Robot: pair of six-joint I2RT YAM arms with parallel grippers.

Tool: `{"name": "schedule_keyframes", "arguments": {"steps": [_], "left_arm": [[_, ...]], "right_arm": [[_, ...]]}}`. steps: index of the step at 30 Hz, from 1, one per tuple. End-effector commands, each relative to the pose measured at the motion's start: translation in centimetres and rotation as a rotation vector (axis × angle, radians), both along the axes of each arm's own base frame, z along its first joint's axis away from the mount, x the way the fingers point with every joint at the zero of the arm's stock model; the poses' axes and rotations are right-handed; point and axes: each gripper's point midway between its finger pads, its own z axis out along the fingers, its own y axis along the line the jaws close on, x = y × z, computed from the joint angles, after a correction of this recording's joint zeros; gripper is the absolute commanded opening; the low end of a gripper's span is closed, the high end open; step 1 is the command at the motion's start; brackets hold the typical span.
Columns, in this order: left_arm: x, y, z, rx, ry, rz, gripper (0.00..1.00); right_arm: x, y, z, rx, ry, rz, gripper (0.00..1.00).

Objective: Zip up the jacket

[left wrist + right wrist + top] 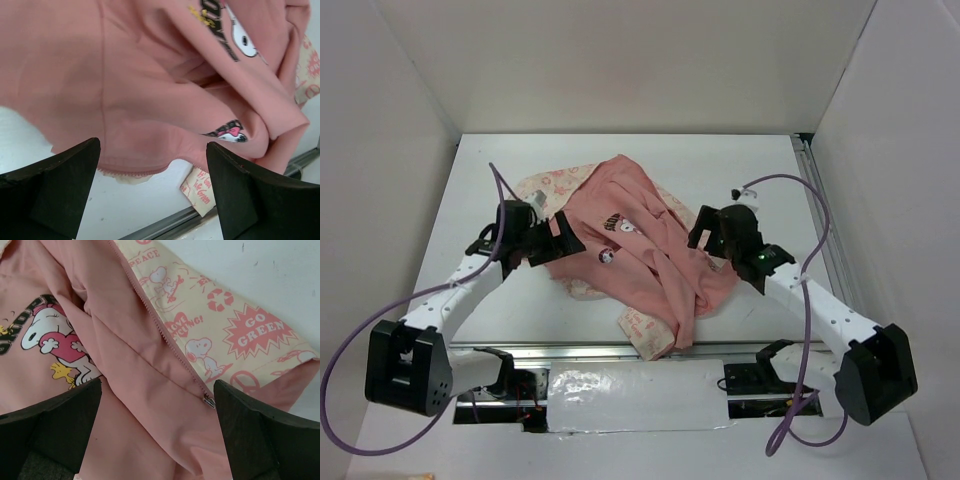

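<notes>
The jacket point(630, 250) lies crumpled in the middle of the white table point(750, 170), turned mostly outer-side up so that the salmon-pink outside shows. Its cream printed lining peeks out at 10 o'clock and again at 6 o'clock, where a fold reaches almost to the metal rail point(570, 349) along the near edge. It is unzipped and bunched, with folds crossing each other.

The left arm point(460, 290) reaches in from 7 o'clock and the right arm point(810, 295) from 5 o'clock, each trailing a purple cable point(335, 390).

The left gripper point(565, 240) sits at the jacket's 9 o'clock edge, its black fingers spread wide with nothing between them; in its wrist view the pink hem lies just beyond the fingertips.

The right gripper point(705, 235) sits at the jacket's 3 o'clock edge, likewise spread wide and holding nothing.

In the right wrist view the pink zipper point(165, 335) runs from 11 o'clock down toward 4 o'clock, parting the pink outer fabric from the cream panel point(225, 325) with its "GO GREEN" print. A Snoopy graphic point(50, 340) hugging a red heart sits at 9 o'clock. The small metal slider point(209, 401) rests at the zipper's lower end, just beside the right-hand finger.
</notes>
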Motion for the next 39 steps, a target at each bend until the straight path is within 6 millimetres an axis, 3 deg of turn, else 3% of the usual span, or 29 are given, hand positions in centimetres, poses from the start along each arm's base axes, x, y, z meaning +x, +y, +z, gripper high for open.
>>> {"name": "schedule_keyframes", "arguments": {"steps": [1, 4, 7, 11, 15, 22, 24, 25, 27, 29, 30, 31, 32, 33, 35, 36, 37, 39], "left_arm": [[0.4, 1.2, -0.4, 0.010, 0.004, 0.106, 0.99], [0.7, 1.0, -0.6, 0.013, 0.034, 0.094, 0.99], [0.8, 1.1, -2.4, 0.034, 0.096, 0.096, 0.99], [0.9, 1.7, -3.8, 0.069, 0.139, 0.134, 0.99], [1.6, 1.9, -5.0, 0.091, 0.158, 0.133, 0.99], [2.9, 2.0, -8.9, 0.125, 0.298, 0.165, 0.99], [3.5, 2.1, -9.3, 0.129, 0.316, 0.186, 0.85], [3.8, 2.1, -9.4, 0.127, 0.317, 0.189, 0.65], [4.6, 1.6, -8.9, 0.113, 0.300, 0.170, 0.52], [5.7, 1.2, -8.0, 0.098, 0.268, 0.152, 0.30], [6.0, 1.1, -7.6, 0.097, 0.253, 0.141, 0.15], [6.8, 1.3, -6.6, 0.104, 0.228, 0.144, 0.07], [7.5, 1.4, -6.0, 0.108, 0.206, 0.152, 0.07], [7.9, 1.8, -5.4, 0.118, 0.194, 0.167, 0.01], [8.5, 2.4, -4.0, 0.139, 0.179, 0.194, 0.00], [8.7, 2.9, -3.6, 0.154, 0.168, 0.216, 0.00], [8.6, 3.1, -3.3, 0.159, 0.168, 0.223, 0.00], [8.2, 3.2, -2.2, 0.146, 0.142, 0.227, 0.00]], "right_arm": [[1.2, -0.2, 0.4, 0.032, 0.004, -0.079, 1.00], [1.9, -0.6, -1.2, 0.014, 0.070, -0.136, 1.00], [2.4, -1.7, -2.9, -0.014, 0.148, -0.211, 1.00], [2.1, -4.6, -5.3, -0.036, 0.248, -0.350, 1.00], [0.5, -7.0, -7.8, -0.029, 0.343, -0.430, 1.00], [1.6, -7.2, -9.8, 0.024, 0.400, -0.392, 0.99], [2.5, -7.3, -10.0, 0.017, 0.395, -0.400, 0.89], [2.8, -7.4, -10.2, 0.012, 0.395, -0.412, 0.63], [4.0, -8.4, -10.3, -0.015, 0.407, -0.475, 0.36], [5.8, -8.8, -9.7, -0.038, 0.392, -0.501, 0.26], [7.5, -9.4, -8.2, -0.037, 0.350, -0.527, 0.17], [9.1, -10.4, -7.7, -0.052, 0.335, -0.554, 0.07], [9.1, -10.4, -7.7, -0.054, 0.335, -0.553, 0.07], [11.2, -11.9, -5.3, -0.055, 0.273, -0.608, 0.00], [12.3, -13.8, -4.5, -0.101, 0.273, -0.646, 0.00], [14.2, -15.1, -1.7, -0.108, 0.206, -0.691, 0.00], [14.4, -16.8, -1.8, -0.121, 0.221, -0.725, 0.00], [15.5, -18.2, -0.4, -0.122, 0.201, -0.738, 0.00]]}}
